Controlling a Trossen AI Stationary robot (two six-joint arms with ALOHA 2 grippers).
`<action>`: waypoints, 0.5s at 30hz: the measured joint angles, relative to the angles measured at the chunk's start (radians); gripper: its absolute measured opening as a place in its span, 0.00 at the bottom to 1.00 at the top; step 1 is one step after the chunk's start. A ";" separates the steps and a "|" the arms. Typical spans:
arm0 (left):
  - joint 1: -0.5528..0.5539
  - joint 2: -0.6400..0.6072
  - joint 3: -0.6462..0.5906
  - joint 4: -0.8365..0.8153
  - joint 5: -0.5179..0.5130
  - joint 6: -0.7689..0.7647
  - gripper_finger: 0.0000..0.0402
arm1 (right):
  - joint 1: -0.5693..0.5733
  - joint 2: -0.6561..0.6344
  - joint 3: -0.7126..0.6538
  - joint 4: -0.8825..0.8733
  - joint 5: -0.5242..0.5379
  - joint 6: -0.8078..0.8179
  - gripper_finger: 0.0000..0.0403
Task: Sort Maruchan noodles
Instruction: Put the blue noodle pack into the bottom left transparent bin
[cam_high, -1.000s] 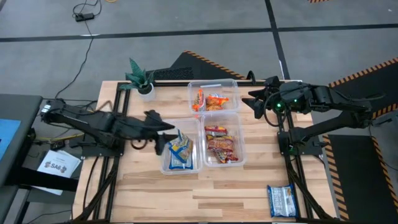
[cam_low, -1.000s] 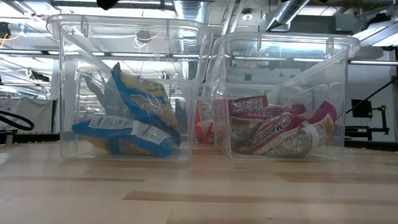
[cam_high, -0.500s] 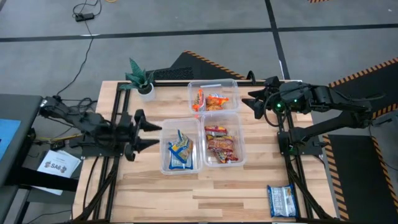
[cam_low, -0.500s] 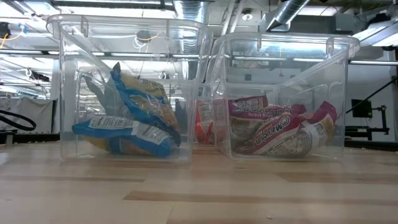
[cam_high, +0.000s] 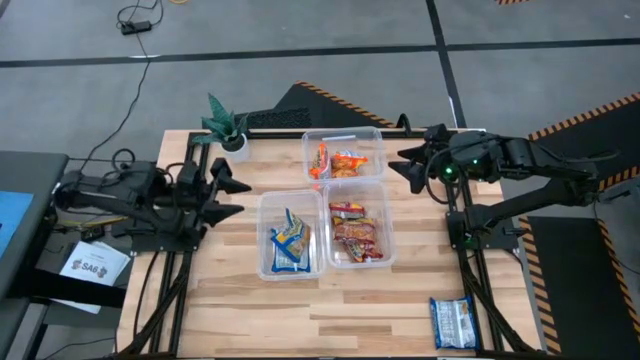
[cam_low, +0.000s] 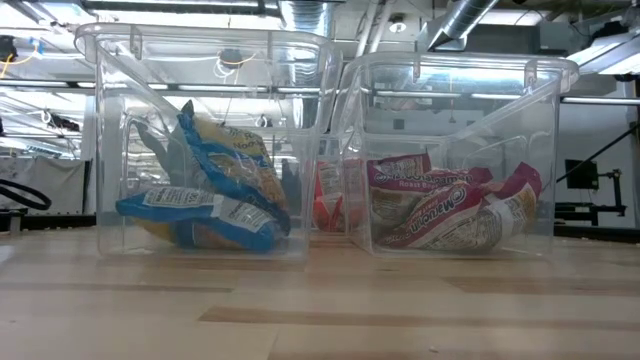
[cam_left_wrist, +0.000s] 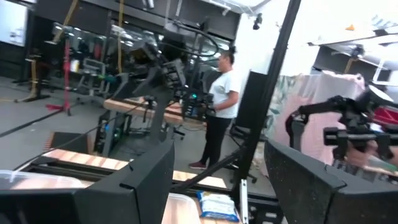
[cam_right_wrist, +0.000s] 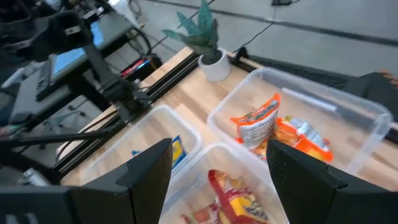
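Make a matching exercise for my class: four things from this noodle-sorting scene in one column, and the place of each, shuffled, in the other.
Things:
1. orange packets
2. red packets
3. blue packets
4. stray blue packet

Places:
A. tub beside the red ones, on the left arm's side
B. near table corner, outside every tub
C. far tub, by the potted plant
D. near tub on the right arm's side

Pairs: 1-C, 2-D, 3-A, 4-B
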 joint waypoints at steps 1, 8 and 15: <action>0.014 0.000 0.000 -0.001 0.023 0.000 0.59 | 0.000 -0.001 0.000 0.000 -0.014 0.000 0.70; 0.063 0.000 0.000 0.004 0.095 0.003 0.59 | 0.001 -0.002 0.000 0.000 -0.106 0.000 0.70; 0.089 -0.001 0.000 0.000 0.087 0.010 0.59 | 0.001 -0.002 0.000 0.000 -0.191 -0.001 0.70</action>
